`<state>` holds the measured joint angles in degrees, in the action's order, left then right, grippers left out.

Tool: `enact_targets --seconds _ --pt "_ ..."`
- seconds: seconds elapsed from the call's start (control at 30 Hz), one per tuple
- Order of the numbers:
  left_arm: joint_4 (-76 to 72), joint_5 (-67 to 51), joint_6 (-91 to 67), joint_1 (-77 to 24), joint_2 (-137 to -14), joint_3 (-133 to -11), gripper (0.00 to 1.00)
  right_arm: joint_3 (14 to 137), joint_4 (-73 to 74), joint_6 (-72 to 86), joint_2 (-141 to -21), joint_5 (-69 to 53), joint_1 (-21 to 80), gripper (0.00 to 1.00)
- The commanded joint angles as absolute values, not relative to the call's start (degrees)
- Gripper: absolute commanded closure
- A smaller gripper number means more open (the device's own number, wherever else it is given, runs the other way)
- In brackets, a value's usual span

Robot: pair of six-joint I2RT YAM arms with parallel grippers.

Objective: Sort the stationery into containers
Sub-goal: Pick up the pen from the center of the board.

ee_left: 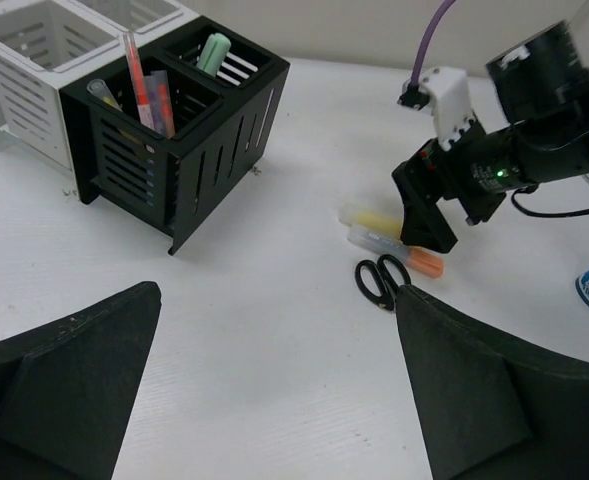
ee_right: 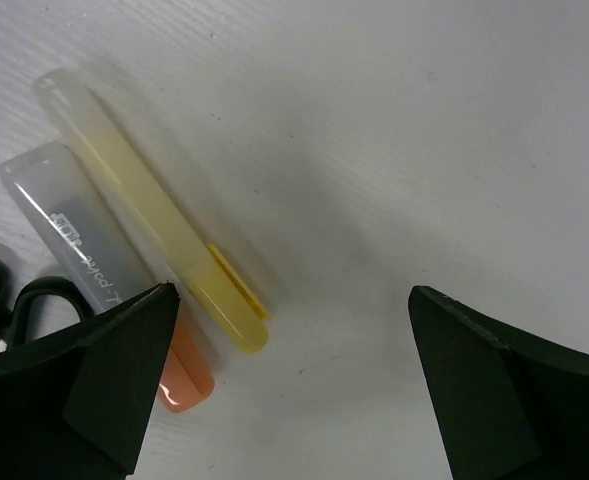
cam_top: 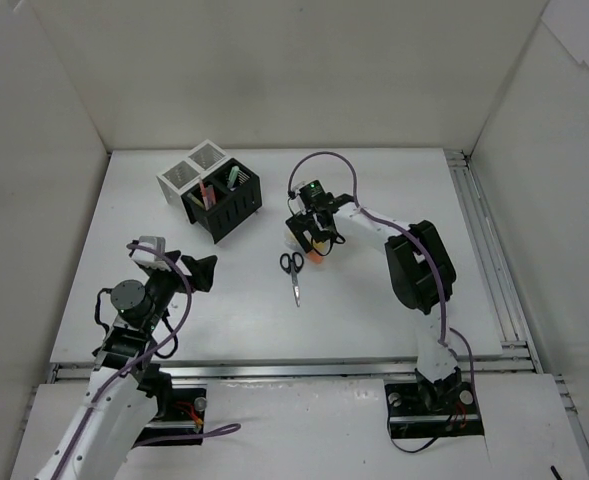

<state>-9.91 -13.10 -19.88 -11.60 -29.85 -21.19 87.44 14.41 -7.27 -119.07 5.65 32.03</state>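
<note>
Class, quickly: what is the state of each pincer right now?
Left pincer: open, holding nothing.
Right pincer: open, holding nothing.

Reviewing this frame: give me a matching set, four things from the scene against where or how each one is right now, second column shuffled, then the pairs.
Column one
1. scissors
2. green highlighter
3. yellow highlighter
4. left hand

Column two
A. stands in a black cup
B. open, holding nothing
C. lies on the table under the open right hand, side by side with the orange highlighter
D. lies on the table, blades pointing toward the arms' bases

Pairs: 1-D, 2-A, 3-C, 4-B
</note>
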Motion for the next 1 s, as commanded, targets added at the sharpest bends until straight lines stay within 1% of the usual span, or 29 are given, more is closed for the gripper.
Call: enact_targets --seconds 0.0,0.23,0.27,0.33,0.37,0.4,0.43,0.53,0.57,0.6,0.63,0.7,0.77,0.8,0.83,0.87,0.9,0.93,0.97 --pt "-8.00 -10.29 -21.36 -11.95 -26.81 -23.55 0.01 91.14 17.22 -8.00 -120.76 8.79 32.43 0.04" --pt "-5.89 -9.23 -20.92 -11.95 -26.10 -23.99 0.00 94.48 21.00 -10.19 -123.66 2.91 32.43 0.15" --pt "-6.06 -9.75 -20.57 -11.95 -26.19 -24.08 0.00 94.66 21.44 -11.76 -123.75 0.46 32.43 0.20" --pt "-6.15 -10.28 -20.04 -11.95 -26.63 -24.17 0.01 95.44 22.49 -13.18 -124.19 -4.89 32.52 0.25" --pt "-6.15 -10.46 -19.78 -11.95 -26.54 -24.26 0.01 95.71 22.93 -13.71 -124.36 -5.79 32.43 0.31" --pt "-6.07 -10.81 -19.60 -11.95 -26.54 -24.26 0.01 96.50 23.64 -13.97 -125.15 -6.24 32.43 0.35" --pt "-5.89 -10.72 -19.60 -11.95 -26.46 -24.26 0.00 97.03 23.99 -13.80 -125.59 -6.59 32.34 0.48" --pt "-5.28 -10.81 -19.16 -11.95 -25.75 -24.26 0.01 98.00 25.22 -12.83 -127.00 -7.47 32.08 0.65" --pt "-5.19 -10.64 -19.07 -11.95 -25.32 -24.26 0.00 98.26 25.31 -12.48 -127.18 -7.73 31.82 0.73" --pt "-5.10 -10.63 -19.07 -11.95 -25.14 -24.26 0.00 98.26 25.40 -12.13 -127.35 -8.08 31.82 0.76" --pt "-4.75 -10.63 -18.90 -11.95 -24.53 -24.26 0.01 98.26 25.40 -12.04 -127.44 -8.87 31.56 0.83" --pt "-4.57 -10.55 -18.90 -11.95 -23.91 -24.26 0.01 98.17 25.40 -12.48 -127.27 -8.96 31.38 0.87" --pt "-4.04 -10.55 -18.72 -11.95 -23.29 -24.35 0.00 98.09 25.31 -13.00 -126.48 -9.23 31.64 0.88" --pt "-3.96 -10.81 -18.63 -11.95 -23.12 -24.35 0.00 98.00 25.31 -14.40 -125.78 -9.58 31.55 0.86" --pt "-4.04 -11.07 -18.55 -11.95 -22.77 -24.17 0.00 98.00 25.31 -15.02 -125.42 -10.02 31.55 0.77" --pt "-4.04 -11.42 -18.54 -11.95 -22.59 -24.08 0.00 98.26 25.31 -16.51 -125.33 -9.93 31.81 0.77" --pt "-4.13 -11.51 -18.54 -11.95 -22.50 -24.00 0.01 99.04 25.31 -16.96 -125.42 -9.41 31.90 0.78" --pt "-4.04 -11.60 -18.54 -11.95 -22.33 -23.82 0.00 99.40 25.31 -17.48 -125.59 -8.80 31.90 0.83" --pt "-3.87 -11.78 -18.37 -11.95 -22.15 -23.82 0.00 99.75 25.49 -18.27 -125.77 -9.14 31.99 0.85"
